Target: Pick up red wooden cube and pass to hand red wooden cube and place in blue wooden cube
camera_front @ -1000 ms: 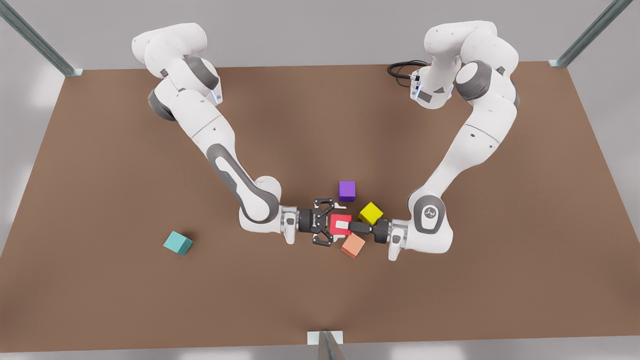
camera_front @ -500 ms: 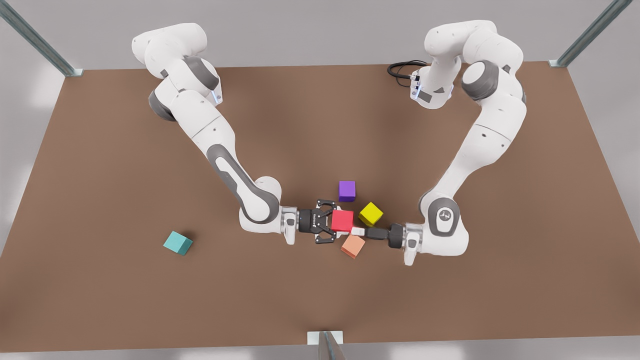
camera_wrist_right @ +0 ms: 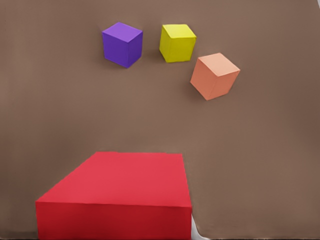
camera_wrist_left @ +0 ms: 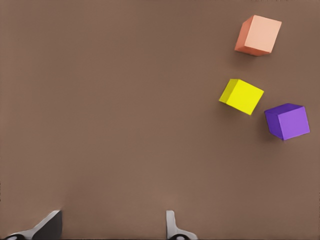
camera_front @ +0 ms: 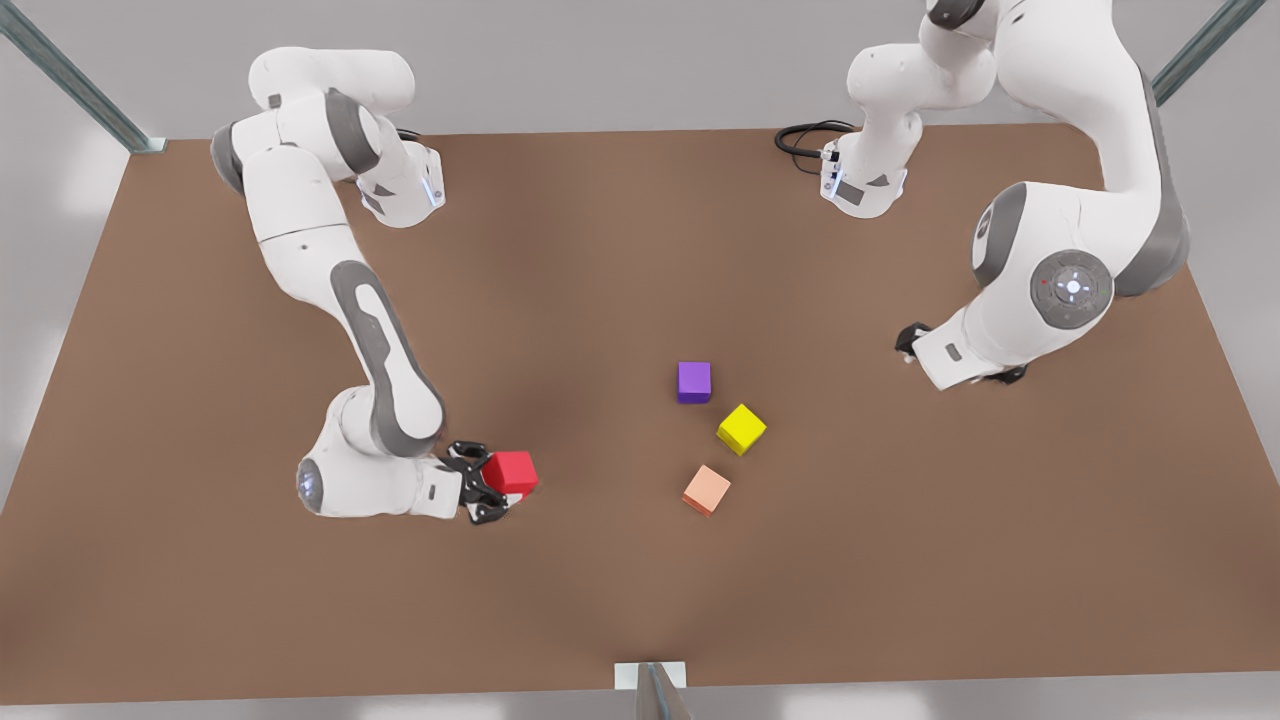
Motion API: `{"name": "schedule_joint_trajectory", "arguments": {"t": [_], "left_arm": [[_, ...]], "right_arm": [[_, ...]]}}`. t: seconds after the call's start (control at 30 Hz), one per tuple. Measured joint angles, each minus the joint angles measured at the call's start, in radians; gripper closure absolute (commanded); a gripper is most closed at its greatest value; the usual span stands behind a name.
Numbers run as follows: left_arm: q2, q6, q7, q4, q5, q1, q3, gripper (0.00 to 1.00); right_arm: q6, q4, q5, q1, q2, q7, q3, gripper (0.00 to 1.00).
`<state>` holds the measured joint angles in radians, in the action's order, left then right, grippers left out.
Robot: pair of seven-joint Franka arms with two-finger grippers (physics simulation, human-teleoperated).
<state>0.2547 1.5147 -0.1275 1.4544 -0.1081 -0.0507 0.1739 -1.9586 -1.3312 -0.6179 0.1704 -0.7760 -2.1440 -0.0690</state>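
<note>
The red wooden cube (camera_front: 512, 471) hangs low over the table at the front view's left, and my right gripper (camera_front: 499, 483) is shut on it. In the right wrist view the red wooden cube (camera_wrist_right: 120, 197) looms large and close. The blue wooden cube is hidden; the right arm's wrist (camera_front: 375, 487) covers that part of the table. My left gripper (camera_wrist_left: 111, 227) is open with nothing between its fingers (camera_wrist_left: 172, 227). Its arm (camera_front: 1040, 300) is drawn back and raised at the front view's right.
A purple cube (camera_front: 694, 382), a yellow cube (camera_front: 741, 428) and a pale orange-peach cube (camera_front: 707, 490) lie close together mid-table. A black cable (camera_front: 805, 138) lies at the far edge. The brown table (camera_front: 900, 560) is bare at the front.
The left gripper let go of the red cube and pulled back up toward the front view's right. The right gripper carried the cube away to the front view's left.
</note>
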Motion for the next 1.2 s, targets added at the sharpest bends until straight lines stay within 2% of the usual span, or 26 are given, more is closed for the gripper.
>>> {"name": "schedule_joint_trajectory", "arguments": {"t": [0.07, 0.17, 0.23, 0.33, 0.57, 1.1, 1.13, 1.17, 1.2], "left_arm": [[0.026, 0.002, 0.021, -0.018, 0.013, -0.014, -0.023, 0.0], [0.073, 0.015, 0.048, -0.144, 0.023, -0.021, -0.031, 0.0], [0.115, 0.038, 0.064, -0.195, 0.023, 0.002, -0.034, 0.0], [0.14, 0.067, 0.085, -0.213, 0.015, 0.026, -0.034, 0.0], [0.144, 0.099, 0.12, -0.217, 0.009, 0.029, -0.033, 0.0], [0.144, 0.111, 0.164, -0.217, 0.008, 0.033, -0.034, 0.0], [0.144, 0.111, 0.166, -0.217, 0.008, 0.034, -0.034, 0.0], [0.144, 0.111, 0.167, -0.217, 0.008, 0.035, -0.034, 0.0], [0.144, 0.111, 0.169, -0.217, 0.008, 0.035, -0.034, 0.0]], "right_arm": [[0.087, 0.043, 0.186, -0.002, 0.029, 0.027, 0.028, 0.52], [0.176, 0.061, 0.415, -0.002, 0.046, 0.042, 0.117, 0.52], [0.213, 0.055, 0.499, -0.027, 0.041, 0.039, 0.169, 0.52], [0.23, 0.031, 0.568, -0.083, 0.026, 0.025, 0.189, 0.52], [0.142, -0.059, 0.619, -0.096, 0.033, -0.001, 0.191, 0.52], [-0.008, -0.117, 0.583, -0.084, 0.04, -0.027, 0.187, 0.5], [-0.012, -0.126, 0.582, -0.083, 0.044, -0.028, 0.187, 0.41], [-0.016, -0.138, 0.579, -0.084, 0.05, -0.029, 0.187, 0.16], [-0.02, -0.149, 0.574, -0.085, 0.056, -0.031, 0.187, 0.0]]}}
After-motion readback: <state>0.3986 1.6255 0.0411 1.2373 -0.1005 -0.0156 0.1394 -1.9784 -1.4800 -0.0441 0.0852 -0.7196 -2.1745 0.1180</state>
